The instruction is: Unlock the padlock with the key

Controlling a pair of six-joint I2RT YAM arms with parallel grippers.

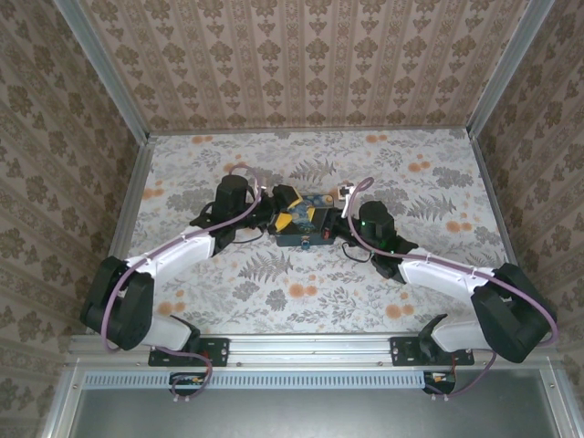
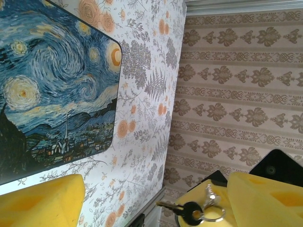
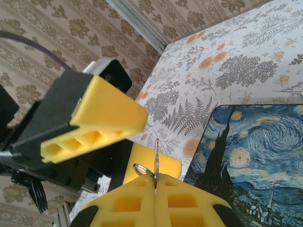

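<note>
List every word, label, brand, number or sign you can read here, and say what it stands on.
No text can be read anywhere.
box lid: a starry-night painting, no lettering.
key: black head, any marking too small to tell.

Fingers [image 1: 294, 219] crowd box [image 1: 306, 239] mid-table, open table [image 1: 274, 301] around, walls [image 1: 301, 64] beyond

No legible text, label, brand, number or sign observed. The box [image 2: 57, 85] lid carries a starry-night painting print; the bench [image 1: 411, 283] cover and walls [image 1: 301, 64] carry floral patterns, no lettering.
</note>
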